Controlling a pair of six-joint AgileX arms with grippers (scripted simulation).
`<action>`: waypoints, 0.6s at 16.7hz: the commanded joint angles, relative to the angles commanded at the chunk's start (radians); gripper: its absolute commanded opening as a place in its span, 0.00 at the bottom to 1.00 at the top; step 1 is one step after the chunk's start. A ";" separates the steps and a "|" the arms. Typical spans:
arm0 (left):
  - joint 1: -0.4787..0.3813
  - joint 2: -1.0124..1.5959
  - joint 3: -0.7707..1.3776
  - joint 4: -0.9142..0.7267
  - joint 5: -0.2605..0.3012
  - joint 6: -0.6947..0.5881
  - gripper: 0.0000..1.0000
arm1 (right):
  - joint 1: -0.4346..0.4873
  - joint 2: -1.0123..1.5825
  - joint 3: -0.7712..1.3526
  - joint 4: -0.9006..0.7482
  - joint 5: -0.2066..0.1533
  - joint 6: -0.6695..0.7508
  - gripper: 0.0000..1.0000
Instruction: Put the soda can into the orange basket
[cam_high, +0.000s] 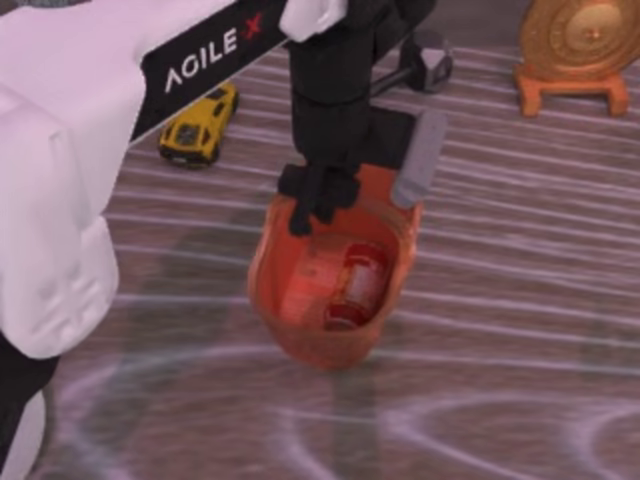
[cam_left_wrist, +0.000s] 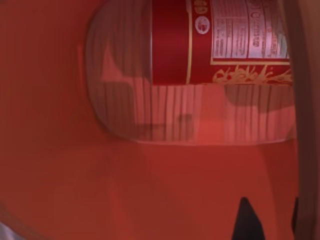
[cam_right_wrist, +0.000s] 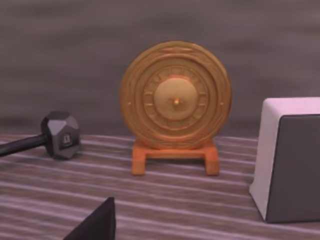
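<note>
Although the left hand (cam_high: 318, 205) hangs over the orange basket's (cam_high: 275, 300) far rim, whether spread or pressed together I cannot tell, the soda can (cam_high: 362, 280) lies inside: placement looks done.

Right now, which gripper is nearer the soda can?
Left. The left gripper hangs over the basket rim, just above the can lying inside. The right gripper is out of the top view; its wrist camera faces the golden disc at the table's far right.
</note>
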 joint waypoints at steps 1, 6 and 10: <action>0.001 0.001 -0.001 0.000 0.000 0.001 0.00 | 0.000 0.000 0.000 0.000 0.000 0.000 1.00; 0.029 0.010 0.115 -0.112 -0.002 0.020 0.00 | 0.000 0.000 0.000 0.000 0.000 0.000 1.00; 0.055 0.008 0.214 -0.208 0.000 0.035 0.00 | 0.000 0.000 0.000 0.000 0.000 0.000 1.00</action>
